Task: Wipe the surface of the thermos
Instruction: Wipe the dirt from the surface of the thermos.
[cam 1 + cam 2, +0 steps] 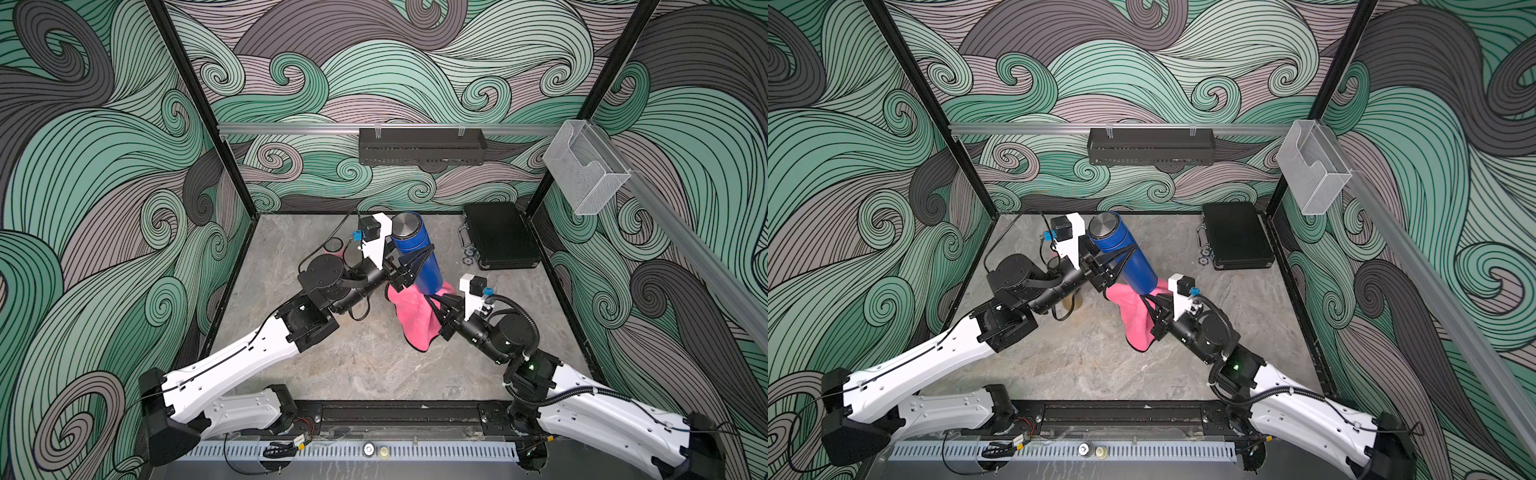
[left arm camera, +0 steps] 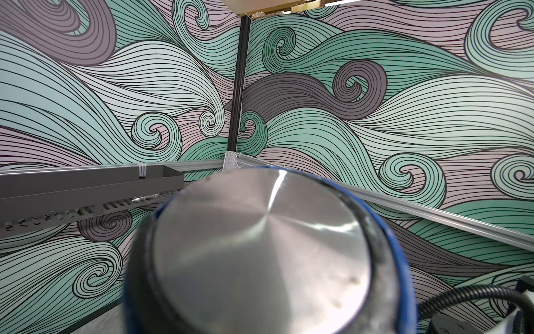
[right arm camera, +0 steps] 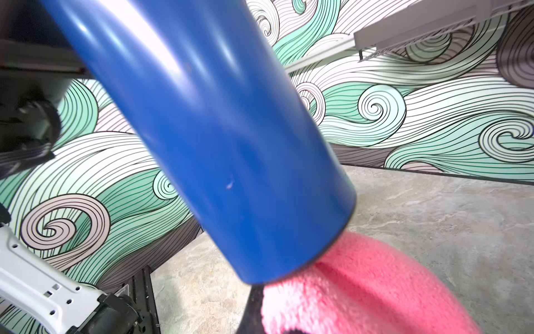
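Arms (image 1: 232,365) angled inward: left hand (image 1: 415,262) clamps tilted thermos (image 1: 430,276), right hand (image 1: 434,302) pinches pink cloth (image 1: 409,322) under base.

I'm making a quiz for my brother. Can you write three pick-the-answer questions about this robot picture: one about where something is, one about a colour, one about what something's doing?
1. Where is the black case? A) in the middle B) far right corner of the table C) hanging on the wall
2. What colour is the cloth? A) yellow B) white C) pink
3. How is the thermos? A) held tilted by the left gripper B) lying on the table C) standing alone

Answers: 1 B, it lies by the right wall, at the back. 2 C, the cloth in the right gripper is pink. 3 A, the left gripper's jaws clamp its blue body.
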Action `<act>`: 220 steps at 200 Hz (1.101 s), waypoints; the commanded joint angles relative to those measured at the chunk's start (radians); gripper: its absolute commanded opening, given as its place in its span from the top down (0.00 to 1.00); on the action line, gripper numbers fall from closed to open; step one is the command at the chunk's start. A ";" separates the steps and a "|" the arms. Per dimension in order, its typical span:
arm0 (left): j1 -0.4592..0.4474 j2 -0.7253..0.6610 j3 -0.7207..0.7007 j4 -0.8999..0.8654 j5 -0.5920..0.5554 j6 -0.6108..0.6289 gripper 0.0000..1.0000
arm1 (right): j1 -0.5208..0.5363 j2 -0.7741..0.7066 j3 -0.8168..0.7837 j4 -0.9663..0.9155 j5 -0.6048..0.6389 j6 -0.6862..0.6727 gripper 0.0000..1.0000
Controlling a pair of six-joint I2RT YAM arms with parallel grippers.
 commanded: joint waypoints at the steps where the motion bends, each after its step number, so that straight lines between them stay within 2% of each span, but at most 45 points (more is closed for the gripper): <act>1: -0.003 -0.022 0.005 0.037 -0.010 0.011 1.00 | -0.004 -0.056 0.005 0.018 0.063 -0.005 1.00; 23: -0.003 -0.030 0.010 0.030 0.004 0.003 1.00 | -0.031 -0.070 0.003 -0.007 0.119 -0.007 1.00; 68: -0.003 -0.030 0.009 0.039 0.007 0.001 1.00 | -0.049 -0.031 0.000 0.076 -0.078 0.033 1.00; 141: -0.003 -0.004 0.024 0.057 0.033 -0.025 1.00 | -0.005 0.021 0.001 0.178 -0.127 0.065 1.00; 161: -0.003 0.004 0.020 0.060 0.024 -0.025 1.00 | -0.005 -0.006 -0.010 0.180 -0.103 0.067 1.00; 190: -0.003 0.002 0.014 0.051 0.003 -0.017 1.00 | -0.026 -0.086 -0.048 0.120 0.038 0.071 1.00; 220: -0.003 -0.009 0.003 0.057 0.018 -0.028 1.00 | -0.072 -0.063 -0.054 0.109 0.018 0.091 1.00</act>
